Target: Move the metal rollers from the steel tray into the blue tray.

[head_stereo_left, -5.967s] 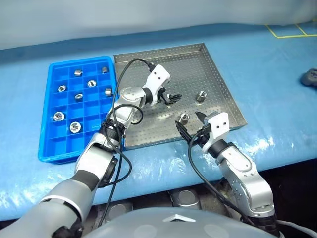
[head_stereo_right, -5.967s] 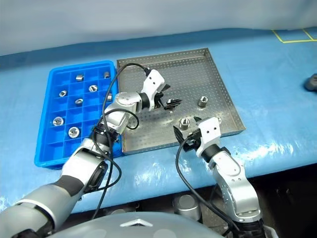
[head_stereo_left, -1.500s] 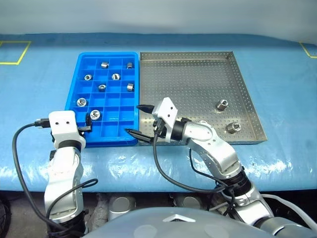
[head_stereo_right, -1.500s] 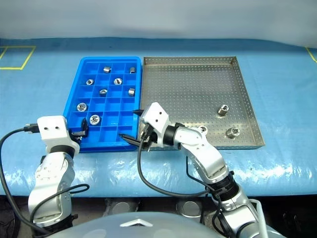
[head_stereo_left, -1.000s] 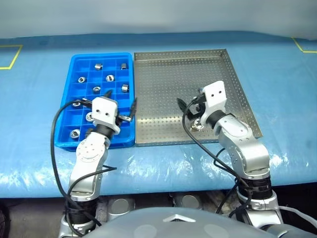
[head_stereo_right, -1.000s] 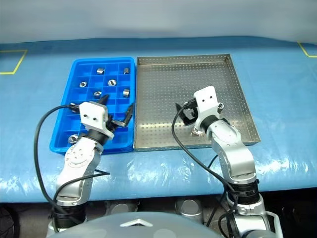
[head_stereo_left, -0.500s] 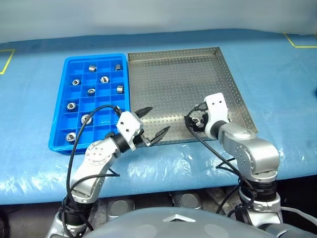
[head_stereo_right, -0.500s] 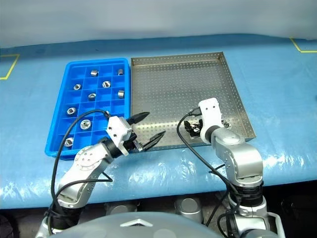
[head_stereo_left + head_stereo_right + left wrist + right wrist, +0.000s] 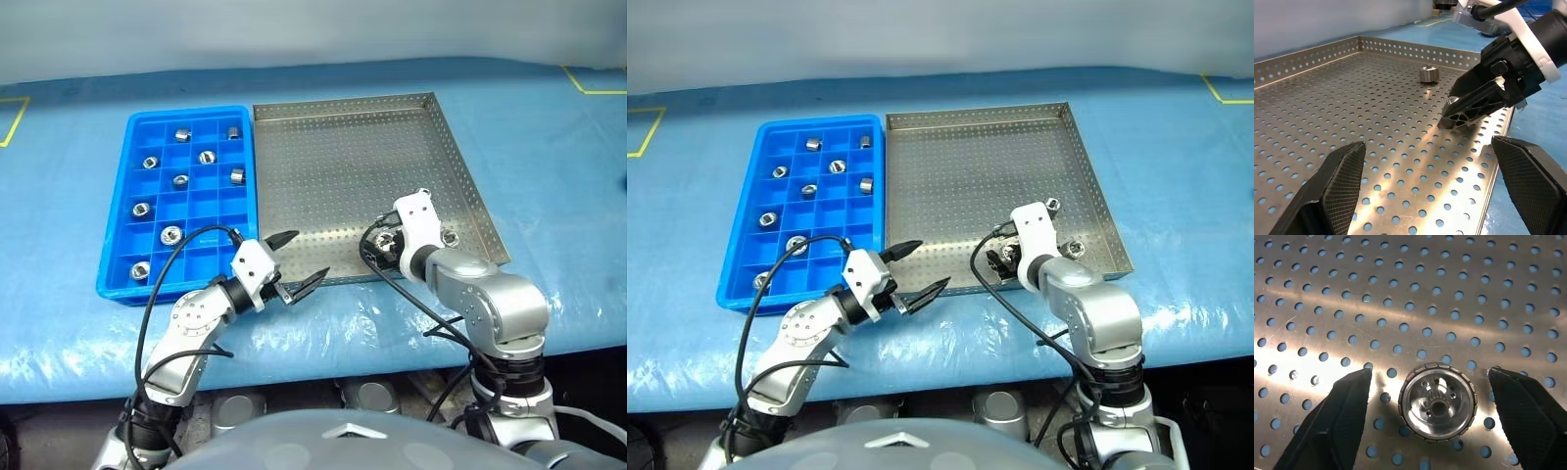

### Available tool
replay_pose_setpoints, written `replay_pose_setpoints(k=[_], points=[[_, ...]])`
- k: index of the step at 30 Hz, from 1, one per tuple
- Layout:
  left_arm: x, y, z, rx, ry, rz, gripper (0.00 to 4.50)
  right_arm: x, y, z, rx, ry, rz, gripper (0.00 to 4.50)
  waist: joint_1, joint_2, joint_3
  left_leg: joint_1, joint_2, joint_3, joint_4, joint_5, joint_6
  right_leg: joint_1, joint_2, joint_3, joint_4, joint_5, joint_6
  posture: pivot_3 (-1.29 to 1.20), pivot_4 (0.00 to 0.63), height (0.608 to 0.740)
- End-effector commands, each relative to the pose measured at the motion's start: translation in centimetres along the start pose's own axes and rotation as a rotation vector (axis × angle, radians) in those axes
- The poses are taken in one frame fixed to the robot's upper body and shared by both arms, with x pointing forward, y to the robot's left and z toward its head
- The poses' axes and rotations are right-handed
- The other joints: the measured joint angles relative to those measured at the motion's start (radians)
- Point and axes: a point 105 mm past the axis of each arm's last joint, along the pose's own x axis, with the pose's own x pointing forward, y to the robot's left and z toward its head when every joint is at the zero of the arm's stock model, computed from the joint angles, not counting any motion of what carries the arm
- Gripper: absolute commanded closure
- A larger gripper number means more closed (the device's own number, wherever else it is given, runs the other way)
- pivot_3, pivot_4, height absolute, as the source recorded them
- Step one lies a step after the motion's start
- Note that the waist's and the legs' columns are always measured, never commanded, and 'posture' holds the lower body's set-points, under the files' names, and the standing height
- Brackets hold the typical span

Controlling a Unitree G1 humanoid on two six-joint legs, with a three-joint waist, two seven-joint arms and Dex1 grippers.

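Left pincer (image 9: 297, 264) spread wide, empty, over the steel tray's (image 9: 343, 147) near rim. Right pincer (image 9: 1430, 396) apart, straddling one metal roller (image 9: 1438, 401) on the tray floor, not touching. Nine rollers (image 9: 181, 181) farther off in blue tray (image 9: 122, 215) compartments.

Bright blue plastic on the blue tray (image 9: 114, 220), its grid all one shade, and shiny silver metal rollers (image 9: 171, 234) glint inside it. Beside it the steel tray (image 9: 343, 166) shows dull grey metal, dotted all over with rows of small round holes. Another roller (image 9: 1438, 401) gleams silver, ridged round its rim, dark at its hollow centre. Black fingers (image 9: 1337, 188), cross-hatched on the pads. The table cover (image 9: 549, 127) is light blue, with yellow tape lines (image 9: 588, 83) near the corners.
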Motion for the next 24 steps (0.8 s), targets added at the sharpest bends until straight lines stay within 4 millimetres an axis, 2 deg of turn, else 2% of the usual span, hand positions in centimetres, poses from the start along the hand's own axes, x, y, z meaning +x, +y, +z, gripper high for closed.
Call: replay_pose_setpoints(k=[1,5,9,16,24], points=[[-0.1,0.3,-0.3,-0.008,-0.019,-0.009,0.00,-0.2,0.1,0.7,-0.002,-0.014,0.001,1.61,0.000,0.001,-0.001,0.000,0.000,0.000,0.000,0.000,0.000,0.000,0.000,0.000,0.000,0.000,0.000,-0.09,0.150,0.740],[0.0,0.5,-0.4,-0.004,-0.031,-0.002,0.00,-0.1,0.2,1.1,-0.004,-0.021,0.004,2.81,0.000,0.002,-0.001,0.001,0.000,0.000,0.000,0.000,0.000,0.000,0.000,0.000,0.001,0.000,0.000,-0.09,0.150,0.740],[0.0,1.1,0.3,-0.001,-0.083,0.041,0.00,-0.1,0.7,1.9,-0.020,-0.051,0.015,2.80,0.002,0.002,-0.001,0.001,0.000,0.000,0.000,0.000,0.000,0.001,0.000,0.000,0.001,0.001,0.001,-0.07,0.150,0.740],[-0.9,2.2,3.9,0.021,-0.189,0.147,0.00,0.5,2.6,5.4,-0.063,-0.182,0.054,2.80,0.000,0.002,-0.001,0.001,0.000,0.000,0.000,0.001,0.001,0.000,0.001,0.001,0.001,0.001,0.002,-0.03,0.150,0.740],[-2.0,1.2,6.8,0.019,-0.213,0.218,0.00,1.2,6.2,9.0,-0.119,-0.305,0.176,2.80,0.023,0.002,0.000,-0.003,0.000,0.000,-0.001,0.000,0.001,-0.003,0.000,0.000,-0.001,0.001,-0.001,0.04,0.150,0.740]])
